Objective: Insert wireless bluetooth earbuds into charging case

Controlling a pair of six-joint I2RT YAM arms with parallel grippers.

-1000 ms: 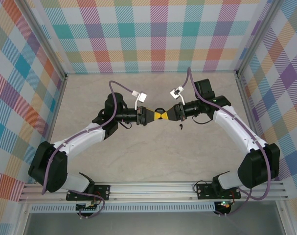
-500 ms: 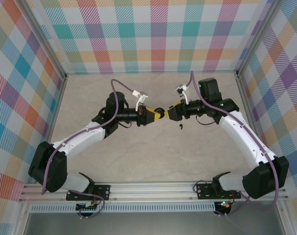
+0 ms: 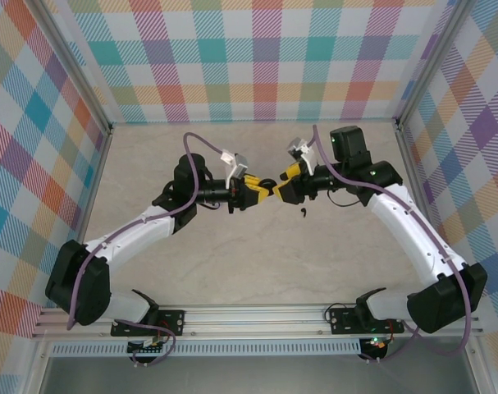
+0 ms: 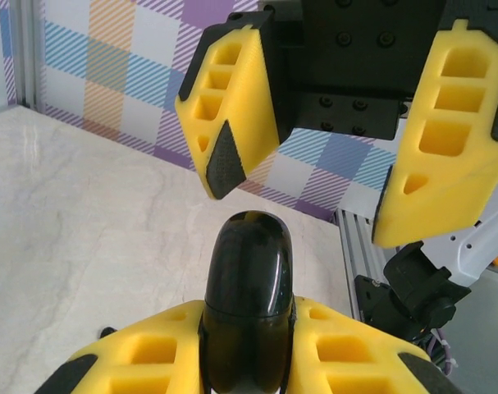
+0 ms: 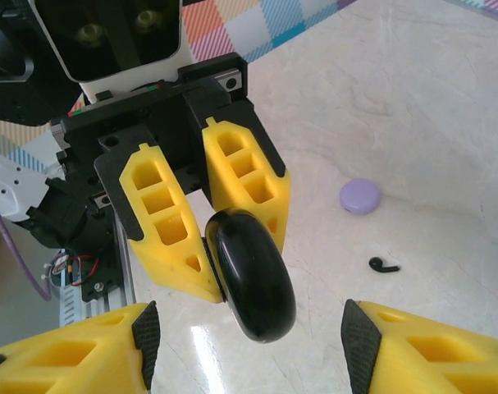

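From my seat at the controls, the left arm [image 3: 142,230] reaches in from the lower left toward the middle of the desk [image 5: 413,123]. Its left hand [image 3: 259,194] is pressed together on the black charging case [image 4: 249,279], a glossy rounded capsule. In the left wrist view the two yellow fingers [image 4: 142,361] pinch its lower part from both sides. The case sticks out past the fingertips, held up off the desk and pointing at the other arm.

Facing it, the right hand [image 4: 302,209] is spread wide. One dark pad sits above and to the left of the case's free end, and the other finger stands well off to the right. I see clear space between each pad and the case, so nothing on that side touches it. In the right wrist view I see the same thing from the other direction: the case's rounded end hangs between my own spread fingertips.

Further right, a black earbud [image 5: 384,264] lies on the bare desk, apart from both hands. In the top view it sits just below and to the right of where the hands meet. Near it, a little farther back on the desk, rests a lilac disc [image 5: 360,197]. The two do not touch.
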